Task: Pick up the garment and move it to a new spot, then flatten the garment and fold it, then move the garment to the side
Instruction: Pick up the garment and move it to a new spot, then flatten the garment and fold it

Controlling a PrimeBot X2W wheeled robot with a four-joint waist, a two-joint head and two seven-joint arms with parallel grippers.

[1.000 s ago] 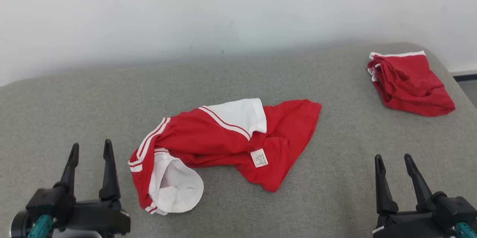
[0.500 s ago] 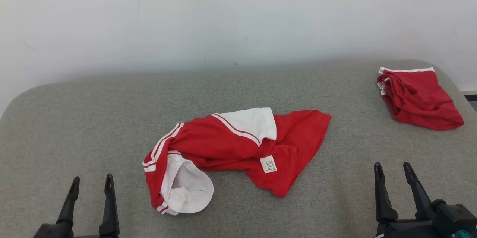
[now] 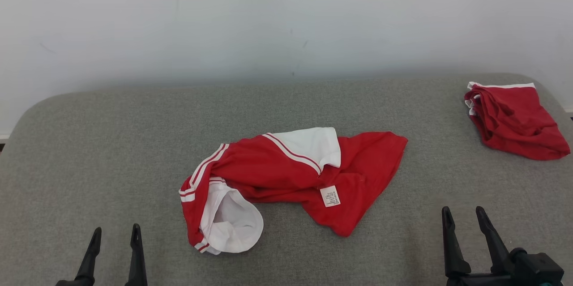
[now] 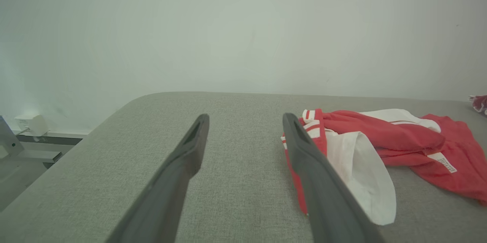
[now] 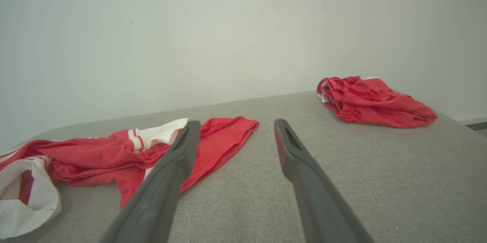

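Grey padded tabletop [image 3: 112, 143] against a plain white wall [image 3: 268, 17], nothing fancy. The garment [image 3: 277, 174] is a crumpled red-and-white thing sitting roughly mid-table, a bit nearer the front edge than the wall, and nothing is touching it. The left gripper [image 3: 116, 228] hangs at the near left and the right gripper [image 3: 462, 209] at the near right, both with fingers spread wide and empty, well apart from the cloth on either side. My guess is that's a ready stance: one arm per end so they can grab both ends. The long axis runs mostly left to right with a slight slant, from the white-lined opening [image 3: 233, 221] at the near left up to the red hem corner at the far right. That opening gapes toward the near edge, and a small label [image 3: 330, 196] shows face up on the red part, so it looks at least partly inside out. Over at the far right corner sits a second red piece [image 3: 515, 120], bunched into a rough fold, probably one already done and set aside.
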